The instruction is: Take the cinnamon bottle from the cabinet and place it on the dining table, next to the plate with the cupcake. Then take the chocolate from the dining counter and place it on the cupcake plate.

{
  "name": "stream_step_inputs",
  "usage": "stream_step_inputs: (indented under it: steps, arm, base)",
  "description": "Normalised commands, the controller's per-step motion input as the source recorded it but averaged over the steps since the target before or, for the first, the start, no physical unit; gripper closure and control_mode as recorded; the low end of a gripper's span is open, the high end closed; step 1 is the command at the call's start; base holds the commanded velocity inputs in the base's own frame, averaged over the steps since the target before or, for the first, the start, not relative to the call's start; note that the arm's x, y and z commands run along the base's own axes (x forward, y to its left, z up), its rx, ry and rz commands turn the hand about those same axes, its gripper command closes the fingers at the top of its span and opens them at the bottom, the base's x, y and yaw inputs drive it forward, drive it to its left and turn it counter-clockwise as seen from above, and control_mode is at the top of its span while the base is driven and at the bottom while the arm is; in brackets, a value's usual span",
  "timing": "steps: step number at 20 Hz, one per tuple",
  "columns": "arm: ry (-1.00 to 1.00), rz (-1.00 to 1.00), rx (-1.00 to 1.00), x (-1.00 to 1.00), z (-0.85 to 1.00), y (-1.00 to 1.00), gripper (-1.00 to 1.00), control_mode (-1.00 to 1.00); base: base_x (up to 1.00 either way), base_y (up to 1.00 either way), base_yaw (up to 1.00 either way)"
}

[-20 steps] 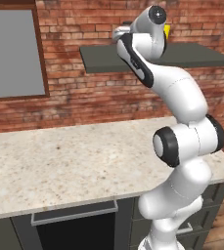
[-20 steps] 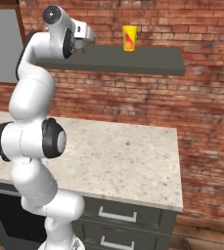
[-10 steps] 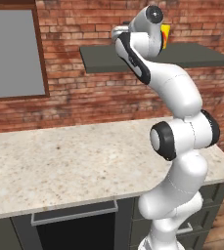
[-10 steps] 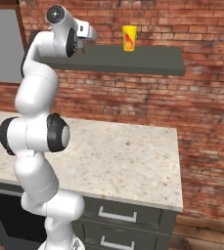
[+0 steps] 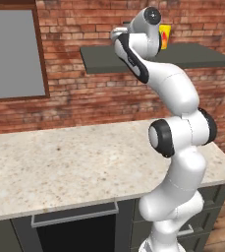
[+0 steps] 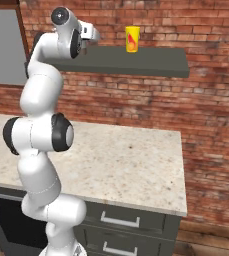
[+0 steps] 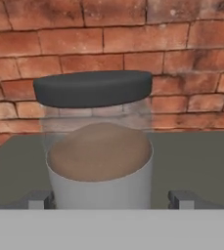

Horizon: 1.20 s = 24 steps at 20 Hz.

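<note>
While the two grey fingertips stand apart on either side of the cinnamon bottle, a visible gap separates each from the glass, so the gripper is spread wide and grips nothing yet. That bottle stands upright on the cabinet, close against the red brick wall, its dark cap above the brown powder. A yellow cup sits further right along the same shelf, well apart. Below lies the speckled counter. One risk, I judge: an off-centre closure could shove the bottle sideways or tip it; a grip too low on smooth glass might let it slip during the lift.
</note>
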Motion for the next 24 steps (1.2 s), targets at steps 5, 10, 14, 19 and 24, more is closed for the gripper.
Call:
stream_step_inputs:
  steps: [5, 10, 14, 19, 24]
  arm:
    - [0.02, 0.0, 0.0, 0.0, 0.0, 0.0, 1.0, -1.0]
    - [-0.06, 0.01, 0.0, -0.63, 0.03, 0.01, 1.0, -1.0]
    - [-0.03, 0.0, 0.0, -1.0, 0.0, 0.04, 1.0, -1.0]
    - [0.0, 0.0, 0.0, -1.0, 0.0, 0.0, 1.0, -1.0]
    - [0.0, 0.0, 0.0, -1.0, 0.0, 0.0, 1.0, -1.0]
  base:
    - [0.0, 0.0, 0.0]
    - [0.0, 0.0, 0.0]
    - [0.0, 0.0, 0.0]
    - [0.0, 0.0, 0.0]
    - [0.0, 0.0, 0.0]
